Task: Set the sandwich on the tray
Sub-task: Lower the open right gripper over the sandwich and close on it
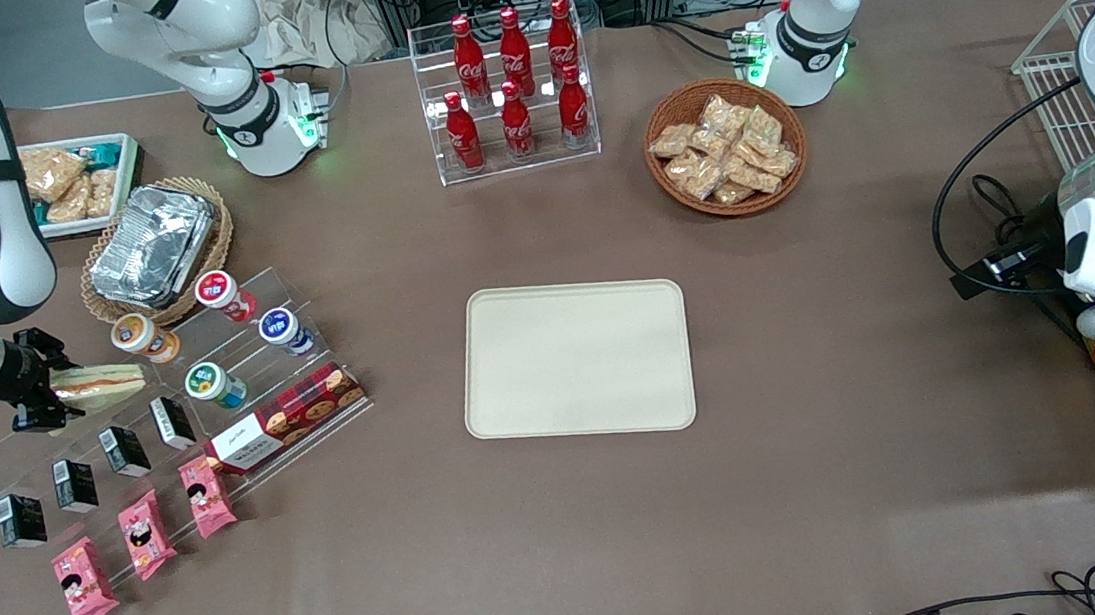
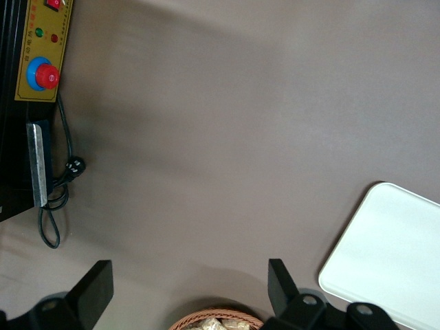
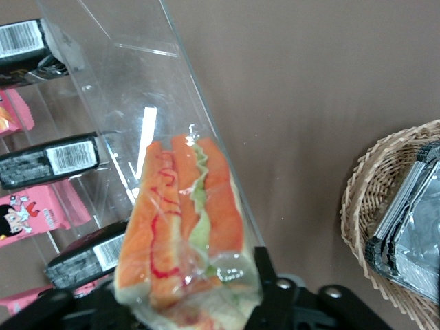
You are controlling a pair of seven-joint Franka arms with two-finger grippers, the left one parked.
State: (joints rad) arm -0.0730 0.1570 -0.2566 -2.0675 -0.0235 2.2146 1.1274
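While mostly open, the claw [image 1: 42, 394] grips the sandwich [image 1: 98, 383] above the clear rack [image 1: 243, 377].

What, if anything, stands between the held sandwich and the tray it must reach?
The pincer grips the sandwich above the clear display rack. The rack's yogurt cups and cookie box lie between it and the tray; carried high, nothing blocks it.

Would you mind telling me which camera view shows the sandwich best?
The right wrist view: the sandwich fills it, bread and filling layers plain, held in the gripper. The front view shows it small, side-on, in the gripper above the clear display rack. The left wrist view does not show it.
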